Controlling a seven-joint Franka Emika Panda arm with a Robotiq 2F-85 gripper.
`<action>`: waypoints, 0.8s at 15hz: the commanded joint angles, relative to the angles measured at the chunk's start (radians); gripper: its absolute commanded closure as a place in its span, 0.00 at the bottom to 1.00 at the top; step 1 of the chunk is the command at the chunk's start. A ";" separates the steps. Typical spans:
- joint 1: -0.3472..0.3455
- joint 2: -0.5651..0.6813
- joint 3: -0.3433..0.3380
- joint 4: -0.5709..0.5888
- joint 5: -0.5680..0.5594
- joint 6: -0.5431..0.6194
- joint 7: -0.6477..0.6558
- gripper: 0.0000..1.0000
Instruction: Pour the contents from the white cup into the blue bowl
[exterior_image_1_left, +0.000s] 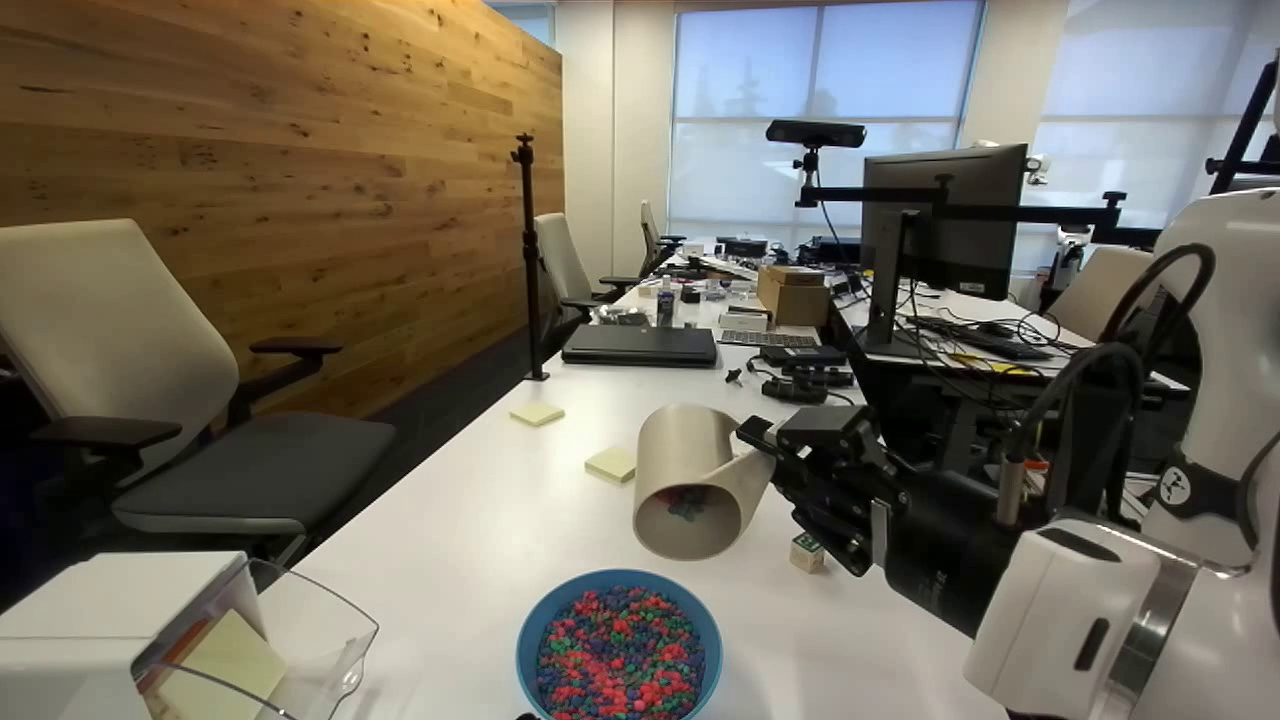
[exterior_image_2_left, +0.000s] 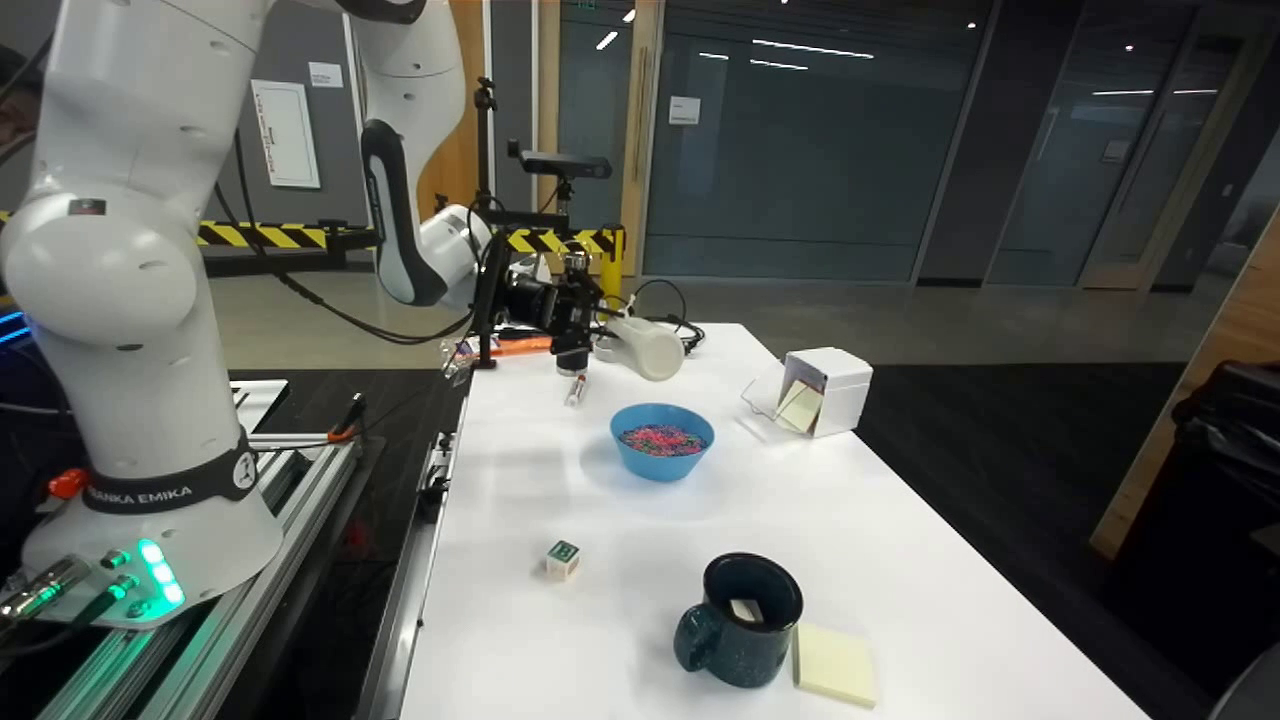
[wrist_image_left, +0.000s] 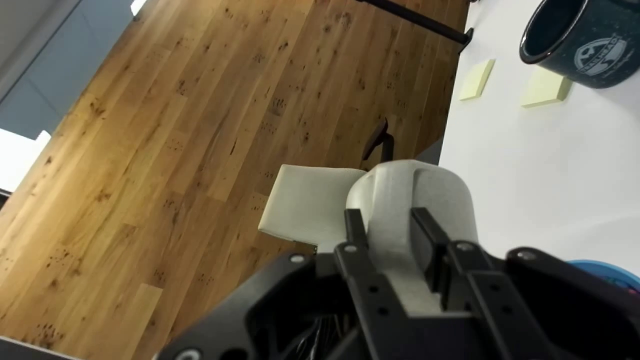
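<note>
room: office with a knotty wood wall (exterior_image_1_left: 300, 180) and tall windows (exterior_image_1_left: 830, 110).
desk (exterior_image_2_left: 530, 640): long and white, bearing a lettered block (exterior_image_2_left: 562, 560) and pale yellow note pads (exterior_image_1_left: 611, 464).
arm (exterior_image_2_left: 130, 300): white, mounted beside the desk; the forearm hangs steeply and the wrist is bent to reach nearly level over the white top.
jaws: clenched on the handle of the white cup (exterior_image_1_left: 682, 450), gripping it from both sides.
white cup: held up off the desk near the blue bowl (exterior_image_2_left: 655, 469), tipped well over with its mouth slanting downward; coloured bits (exterior_image_1_left: 685, 500) lie inside.
blue bowl: upright on the desk, well filled with red, blue and green bits (exterior_image_1_left: 620, 650).
dark mug (exterior_image_2_left: 750, 650): upright just beside a note pad (exterior_image_2_left: 835, 665); something pale (exterior_image_2_left: 745, 610) inside, too small to make out.
white box (exterior_image_2_left: 848, 400): clear plastic front, pale yellow sheets (exterior_image_2_left: 800, 408) at its opening.
</note>
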 joint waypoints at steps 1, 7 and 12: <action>0.004 0.009 0.004 -0.002 -0.044 -0.029 -0.056 0.93; 0.003 0.006 0.008 -0.013 -0.030 -0.025 -0.100 0.93; 0.000 0.008 0.006 -0.019 -0.035 -0.018 -0.137 0.93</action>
